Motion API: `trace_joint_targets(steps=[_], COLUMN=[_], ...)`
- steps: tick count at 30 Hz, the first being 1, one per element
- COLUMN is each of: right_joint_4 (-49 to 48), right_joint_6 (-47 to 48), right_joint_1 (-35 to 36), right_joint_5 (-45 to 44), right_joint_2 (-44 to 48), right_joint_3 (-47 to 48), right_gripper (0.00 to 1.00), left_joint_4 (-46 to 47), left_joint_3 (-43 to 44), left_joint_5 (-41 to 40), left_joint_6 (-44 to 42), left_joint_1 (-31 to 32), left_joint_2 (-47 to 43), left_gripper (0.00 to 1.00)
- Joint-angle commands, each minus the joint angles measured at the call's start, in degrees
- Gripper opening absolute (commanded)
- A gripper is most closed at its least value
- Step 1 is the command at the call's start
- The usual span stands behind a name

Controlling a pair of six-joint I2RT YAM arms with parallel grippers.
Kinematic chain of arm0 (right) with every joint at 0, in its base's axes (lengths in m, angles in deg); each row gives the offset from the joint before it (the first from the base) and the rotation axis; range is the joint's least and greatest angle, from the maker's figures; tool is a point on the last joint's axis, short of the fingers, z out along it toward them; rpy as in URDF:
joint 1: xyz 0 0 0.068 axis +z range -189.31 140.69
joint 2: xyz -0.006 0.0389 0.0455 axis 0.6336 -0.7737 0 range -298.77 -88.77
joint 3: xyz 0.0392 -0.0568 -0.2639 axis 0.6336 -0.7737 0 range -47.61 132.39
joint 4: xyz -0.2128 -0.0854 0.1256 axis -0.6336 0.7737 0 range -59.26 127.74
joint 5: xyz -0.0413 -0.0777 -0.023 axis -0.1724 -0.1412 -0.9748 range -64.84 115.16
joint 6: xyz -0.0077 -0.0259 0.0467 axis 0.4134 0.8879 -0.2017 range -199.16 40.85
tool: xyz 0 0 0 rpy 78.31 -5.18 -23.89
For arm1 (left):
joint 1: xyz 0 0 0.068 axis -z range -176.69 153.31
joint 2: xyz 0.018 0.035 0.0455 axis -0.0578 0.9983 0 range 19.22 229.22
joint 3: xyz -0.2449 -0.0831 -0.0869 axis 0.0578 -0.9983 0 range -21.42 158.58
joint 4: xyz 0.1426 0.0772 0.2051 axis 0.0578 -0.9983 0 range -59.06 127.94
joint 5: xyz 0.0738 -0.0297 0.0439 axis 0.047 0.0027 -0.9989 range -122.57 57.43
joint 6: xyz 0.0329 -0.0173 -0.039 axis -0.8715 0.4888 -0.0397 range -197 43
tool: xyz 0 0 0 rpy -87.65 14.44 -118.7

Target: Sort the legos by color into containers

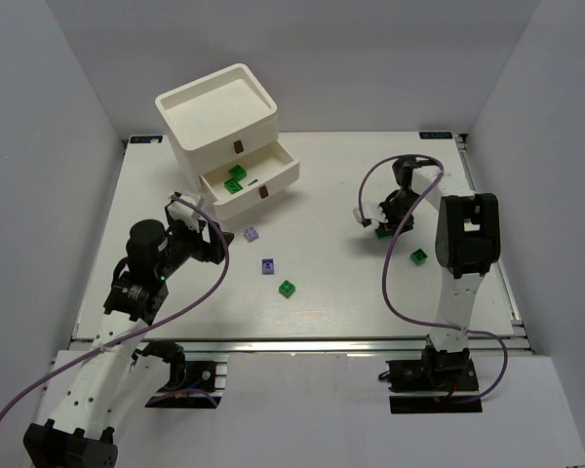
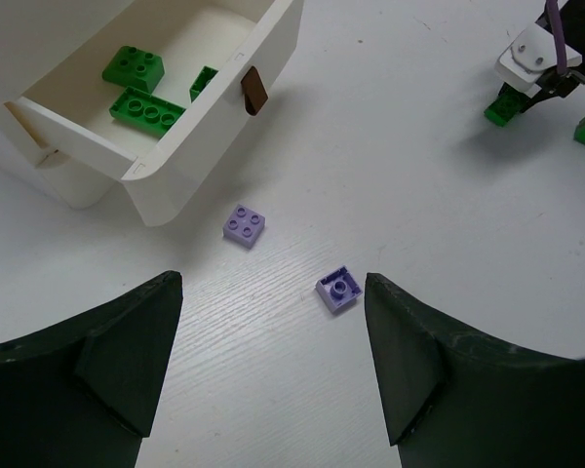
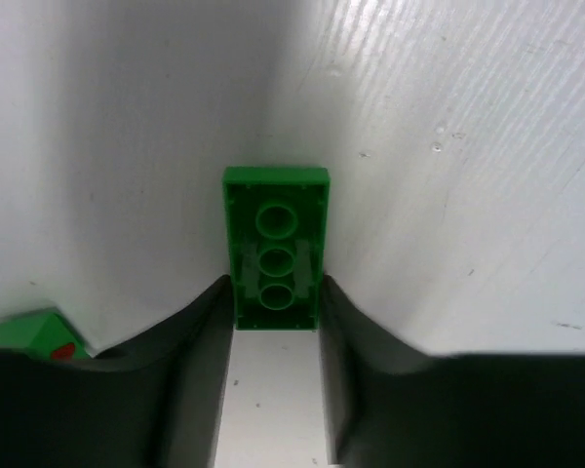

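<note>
Step in hand: pick-up of a green brick (image 3: 276, 210), lying studs-down at the right of the counter (image 1: 322, 312). The right end effector (image 3: 273, 292) is set around it, fingers against both long sides. It appears clamped, though firmness cannot be confirmed from so close a view. The left end effector (image 2: 271, 283) is held wide apart and empty above two purple bricks (image 2: 246, 224). Next, a clean lift is called for, then carriage across to the open drawer (image 2: 210, 146), where other green pieces (image 2: 146, 107) are lodged, and release inside its walls.
</note>
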Motion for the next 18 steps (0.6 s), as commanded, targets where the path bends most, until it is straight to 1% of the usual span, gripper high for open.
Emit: trace_joint_targets(steps=[1,2,4,6,8,9,10,11,12,13,14,15,17,18], right_joint_4=[0.4,0.5,0.1,-2.3,-5.5,-7.5,-9.7,-14.1,-16.3,-18.3,-23.1,-25.7,-29.5,-32.0], right_joint_6=[0.3,0.1,-0.4,-4.3,-9.2,-17.4,-22.2,-30.6,-34.4,-37.4,-39.9,-46.1,-50.2,-53.2], right_joint_1=[0.3,0.5,0.7,1.6,4.5,5.5,7.9,10.8,12.5,15.7,18.9,20.3,26.0,28.2], right_joint_5=[3.9,4.4,6.5,8.2,11.8,13.3,14.8,14.9,14.4,13.7,13.4,12.6,8.8,5.6], right_joint_2=[-0.9,0.2,1.7,5.9,11.0,12.6,14.2,17.1,18.5,19.4,21.1,21.7,21.0,20.2], right_joint_3=[-2.3,-2.9,-4.4,-7.4,-8.5,-9.0,-9.1,-9.0,-8.7,-8.5,-8.2,-7.3,-5.2,-1.6], right_gripper=[0.35,0.27,0.15,0.13,0.07,0.02,0.0,0.0,0.0,0.0,0.0,0.0,0.0,0.0], left_joint_4=[0.2,0.1,0.1,0.3,0.3,0.3,0.2,0.1,0.1,-0.1,0.0,0.1,0.1,0.2], left_joint_3=[-0.3,-0.3,-0.4,-0.4,-0.5,-0.6,-0.5,-0.5,-0.5,-0.6,-0.6,-0.7,-1.0,-1.1], left_joint_5=[-0.1,-0.2,-0.3,-0.3,-0.5,-0.8,-0.9,-1.6,-2.0,-2.3,-2.8,-3.6,-4.4,-5.1], left_joint_6=[-0.4,-0.4,-0.3,-0.4,-0.4,-0.4,-0.4,-0.4,-0.3,-0.4,-0.4,-0.3,-0.3,-0.3], left_joint_1=[-0.3,-0.3,-0.3,-0.3,-0.3,-0.3,-0.3,-0.3,-0.3,-0.3,-0.3,-0.3,-0.3,-0.3], left_joint_2=[0.1,0.1,-0.1,-0.1,-0.3,-0.6,-0.7,-1.1,-1.3,-1.6,-1.8,-2.4,-3.1,-3.3], left_gripper=[0.85,0.85,0.85,0.85,0.85,0.85,0.85,0.85,0.85,0.85,0.85,0.85,0.85,0.85])
